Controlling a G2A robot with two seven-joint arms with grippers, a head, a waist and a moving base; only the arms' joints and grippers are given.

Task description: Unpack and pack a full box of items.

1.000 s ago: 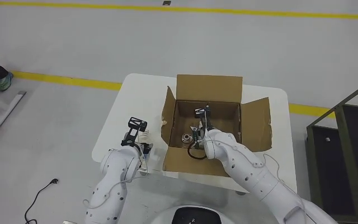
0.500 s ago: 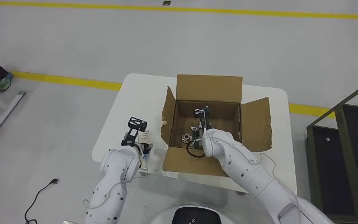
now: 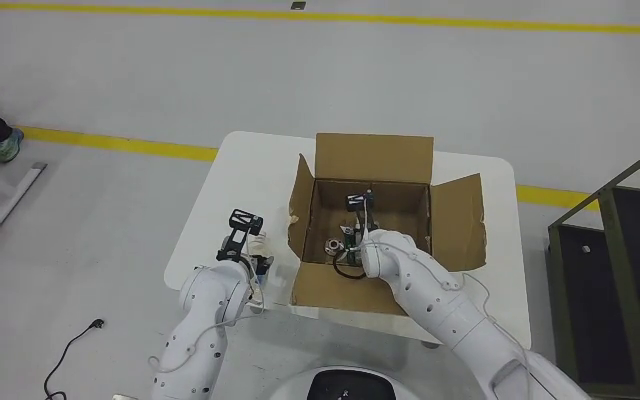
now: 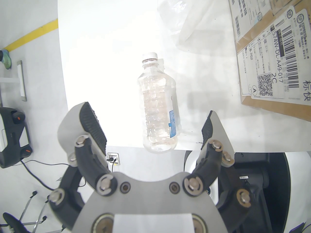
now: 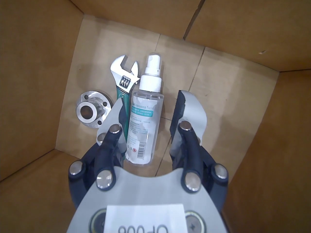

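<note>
R end effector [image 5: 150,104] sits inside the cardboard box [image 5: 36,61], jaws wide, straddling the spray bottle [image 5: 142,122], which lies flat on the box floor. Bottle's long axis runs fwd between the fingers, nozzle away; adjustable wrench [image 5: 124,78] lies right alongside. R arm is nearer. L end effector [image 4: 150,120], also wide, hangs over a water bottle [image 4: 158,107] on the worktop [image 4: 109,37].

Top cam looks down on table [image 3: 250,165] and cardboard box [image 3: 372,157]; right wrist cam close inside box, left over table edge.
</note>
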